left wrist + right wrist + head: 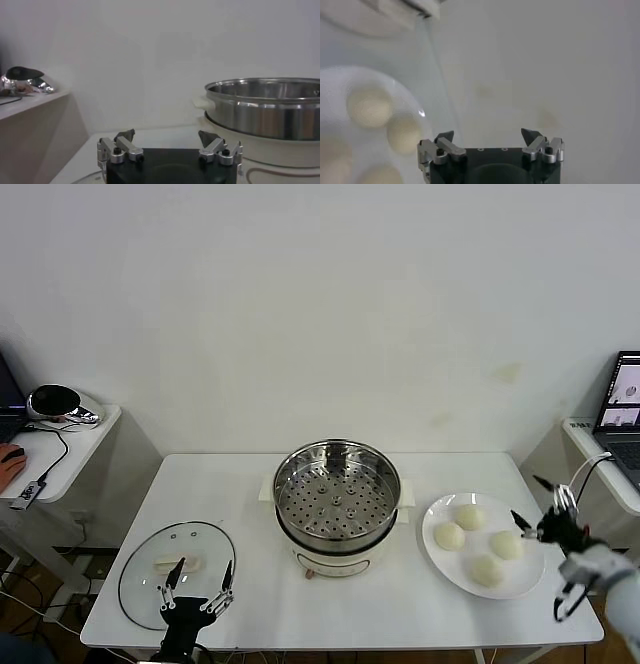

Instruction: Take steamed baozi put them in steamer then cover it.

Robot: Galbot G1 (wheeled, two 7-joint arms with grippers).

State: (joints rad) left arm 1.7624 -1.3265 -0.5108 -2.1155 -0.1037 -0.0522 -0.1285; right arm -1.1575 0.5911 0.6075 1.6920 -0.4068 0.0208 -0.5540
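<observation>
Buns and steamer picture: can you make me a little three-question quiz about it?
1. How many steamed baozi lie on the white plate?
2. True or false: the cover is already on the steamer.
3. Which is nearest the plate? A) left gripper B) right gripper C) laptop

Key:
1. Four.
2. False: it lies flat on the table, on the steamer's left, and the perforated tray is bare.
3. B; its fingers are spread at the plate's right edge, holding nothing.
</observation>
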